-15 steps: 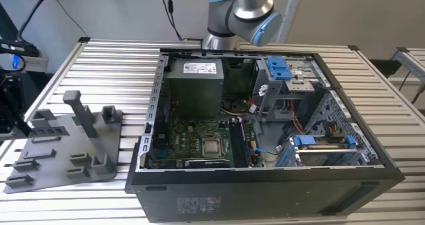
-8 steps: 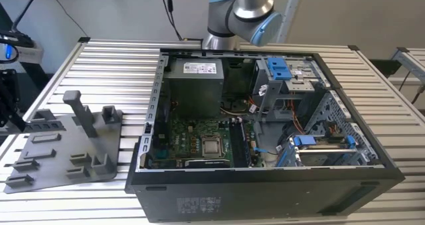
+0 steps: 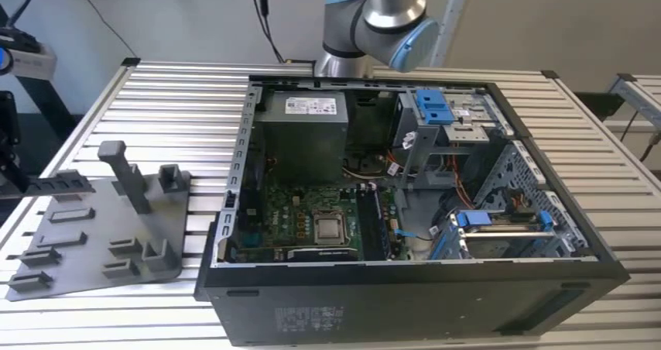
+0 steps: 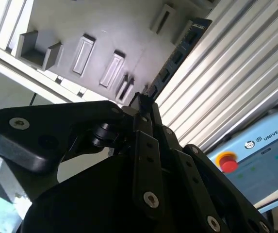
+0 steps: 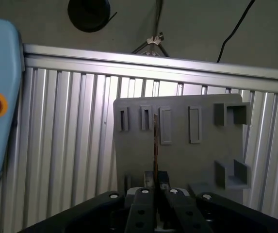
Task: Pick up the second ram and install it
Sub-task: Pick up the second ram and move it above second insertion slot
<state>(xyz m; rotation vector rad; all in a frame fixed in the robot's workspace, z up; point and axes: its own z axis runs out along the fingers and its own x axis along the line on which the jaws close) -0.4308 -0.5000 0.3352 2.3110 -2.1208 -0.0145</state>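
Dark green and thin, the second ram (image 4: 180, 51) is pinched in the closed claw (image 5: 155, 177) at the far left of the exterior view, by the grey tray's (image 3: 104, 272) edge, so the pick-up seems done and installing remains, with the tall peg (image 3: 124, 172) and the computer case (image 3: 413, 303) wall between.

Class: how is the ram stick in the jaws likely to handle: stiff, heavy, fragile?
The second ram juts straight from the jaws, so probably stiff. Its thin, flat edge suggests light, and perhaps fragile if knocked sideways.
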